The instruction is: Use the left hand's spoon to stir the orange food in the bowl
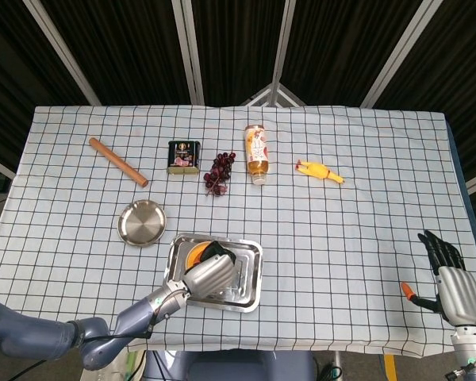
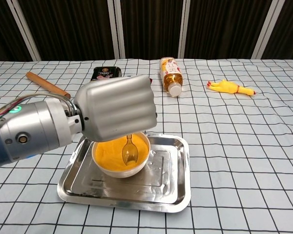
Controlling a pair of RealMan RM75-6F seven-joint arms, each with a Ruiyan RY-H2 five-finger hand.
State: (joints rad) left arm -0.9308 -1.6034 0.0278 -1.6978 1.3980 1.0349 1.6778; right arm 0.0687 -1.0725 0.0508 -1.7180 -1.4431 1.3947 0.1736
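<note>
The orange food (image 2: 112, 152) fills the bowl (image 2: 118, 167), which sits left of centre in the steel tray (image 2: 172, 187) at the table's near edge. My left hand (image 2: 115, 109) is clamped on the spoon (image 2: 129, 153), blade dipped in. I should stir in small circles, staying off the rim. My right hand (image 1: 451, 284) hangs spread and empty, far right. Checked cloth (image 1: 365, 206); dark curtains (image 2: 219, 29) behind.

Curtained lab, checked tablecloth (image 1: 365, 182)
</note>
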